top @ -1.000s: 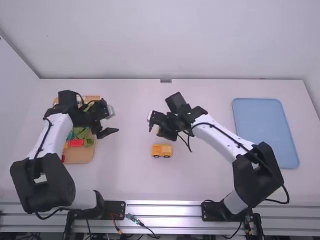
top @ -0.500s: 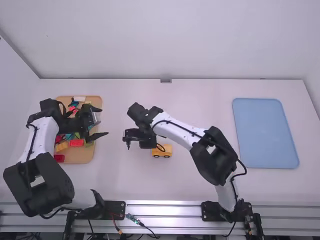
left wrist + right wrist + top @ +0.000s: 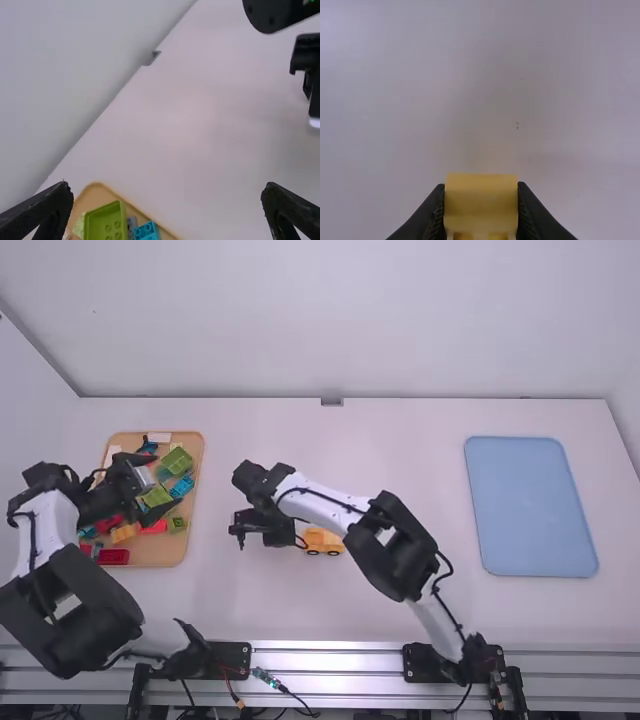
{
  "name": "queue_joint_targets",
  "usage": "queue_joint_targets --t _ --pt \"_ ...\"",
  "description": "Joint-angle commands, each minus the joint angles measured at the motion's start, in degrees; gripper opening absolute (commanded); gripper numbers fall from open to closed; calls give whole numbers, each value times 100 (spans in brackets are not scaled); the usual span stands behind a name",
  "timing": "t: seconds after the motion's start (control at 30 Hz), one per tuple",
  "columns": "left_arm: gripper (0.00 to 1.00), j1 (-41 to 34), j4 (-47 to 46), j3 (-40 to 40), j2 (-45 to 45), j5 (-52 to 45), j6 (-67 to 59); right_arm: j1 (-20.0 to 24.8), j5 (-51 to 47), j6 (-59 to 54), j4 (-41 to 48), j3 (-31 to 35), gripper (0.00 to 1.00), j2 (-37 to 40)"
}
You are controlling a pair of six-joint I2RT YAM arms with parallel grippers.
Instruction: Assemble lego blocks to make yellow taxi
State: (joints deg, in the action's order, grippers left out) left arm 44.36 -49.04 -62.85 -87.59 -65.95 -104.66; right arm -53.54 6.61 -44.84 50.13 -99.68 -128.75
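Yellow and boxy, a block [image 3: 481,202] is filling my right claw [image 3: 262,527], my left claw [image 3: 169,481] gaping, white table [image 3: 400,445] meeting pale wall [image 3: 400,320].

Bright high view w/ soft shadows, dimmer R wrist view

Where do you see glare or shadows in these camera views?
High view: bright glare along the metal rail; left wrist view: soft, diffuse light with only faint shading on the table; right wrist view: a dim, soft-edged shadow on the table beyond the yellow block.
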Motion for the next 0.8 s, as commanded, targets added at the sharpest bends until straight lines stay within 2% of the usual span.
queue_joint_targets --t 0.0,0.33,0.43,0.5,0.77 --pt "99 96 -50 -52 -166 -413 -88 24 -179 365 -20 -122 0 -251" --pt "99 55 -76 -50 -199 -492 -88 24 -26 391 -190 -120 0 -310" --pt "99 74 -94 -50 -199 -481 -88 24 -26 422 -190 -118 4 -310" --pt "99 57 -107 -50 -199 -499 -88 24 -37 450 -201 -118 12 -310" --pt "99 28 -135 -50 -199 -496 -90 24 -24 463 -323 -118 19 -310"
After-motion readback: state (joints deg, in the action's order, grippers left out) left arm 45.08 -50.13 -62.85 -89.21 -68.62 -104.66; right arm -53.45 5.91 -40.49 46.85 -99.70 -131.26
